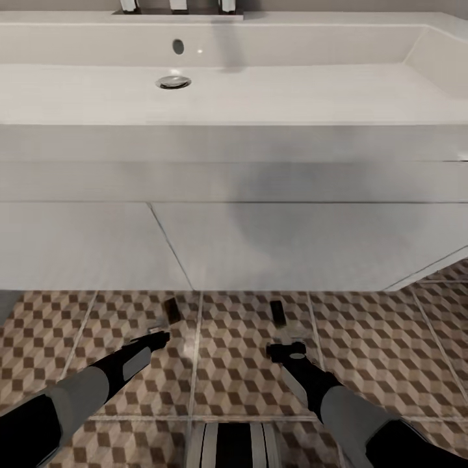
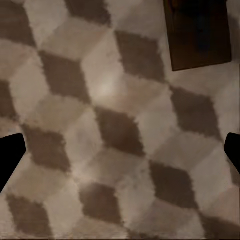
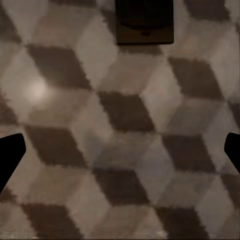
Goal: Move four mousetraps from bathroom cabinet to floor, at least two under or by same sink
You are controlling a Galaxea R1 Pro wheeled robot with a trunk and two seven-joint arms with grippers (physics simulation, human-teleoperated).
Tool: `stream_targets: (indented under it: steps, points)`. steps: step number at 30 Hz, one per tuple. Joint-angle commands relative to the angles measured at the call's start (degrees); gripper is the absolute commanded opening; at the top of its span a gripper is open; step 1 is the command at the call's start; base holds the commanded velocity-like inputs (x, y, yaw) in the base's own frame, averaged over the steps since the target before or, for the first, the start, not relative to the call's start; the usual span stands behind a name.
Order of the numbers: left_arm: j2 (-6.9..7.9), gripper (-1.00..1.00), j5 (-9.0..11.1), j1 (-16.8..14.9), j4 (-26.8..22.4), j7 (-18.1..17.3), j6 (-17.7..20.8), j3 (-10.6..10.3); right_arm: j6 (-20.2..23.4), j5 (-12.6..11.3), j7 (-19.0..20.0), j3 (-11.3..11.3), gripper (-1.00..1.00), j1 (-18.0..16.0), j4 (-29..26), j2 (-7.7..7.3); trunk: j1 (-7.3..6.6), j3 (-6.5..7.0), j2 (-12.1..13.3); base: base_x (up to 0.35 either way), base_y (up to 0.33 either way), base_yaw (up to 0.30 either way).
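Mousetraps [image 1: 171, 308] [image 1: 278, 312] lie on tiles just before the sink [image 1: 234, 97]; wrist cams show both my grippers [image 2: 120, 150] [image 3: 120, 150] wide, empty.

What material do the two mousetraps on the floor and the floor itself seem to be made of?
The mousetraps look like dark brown wood with a dull finish; in the wrist views each is a flat plate with straight edges. The bathroom floor looks like printed ceramic tile: pale grout lines and a soft light glare.
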Motion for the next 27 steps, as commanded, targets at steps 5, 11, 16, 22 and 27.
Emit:
stream_targets:
  steps: [5,11,16,22,27]
  points:
    - [0.07,1.00,0.4,0.0,-0.2,0.5,0.1,-0.5,0.4,-0.3,-0.4,0.5,1.00,0.0,-0.1,-0.04,-0.04,-0.03,0.0,-0.337,0.000,0.000]
    - [0.07,1.00,0.4,0.0,-0.2,0.5,0.1,-0.5,0.4,-0.3,-0.4,0.5,1.00,0.0,-0.1,-0.03,-0.04,-0.03,0.0,-0.337,0.000,0.000]
    - [0.02,1.00,0.4,0.0,-0.2,0.5,0.1,-0.5,0.4,-0.3,-0.4,0.5,1.00,0.0,-0.1,-0.01,-0.04,-0.03,0.0,-0.337,0.000,0.000]
    - [-0.04,1.00,0.4,0.0,-0.2,0.5,0.1,-0.5,0.4,-0.3,-0.4,0.5,1.00,0.0,-0.1,0.00,-0.04,-0.03,0.0,-0.285,0.000,0.000]
    - [-0.06,1.00,0.4,0.0,-0.2,0.5,0.0,-0.6,0.4,-0.3,-0.4,0.5,1.00,0.0,0.0,0.00,-0.04,-0.03,0.0,-0.085,0.000,0.000]
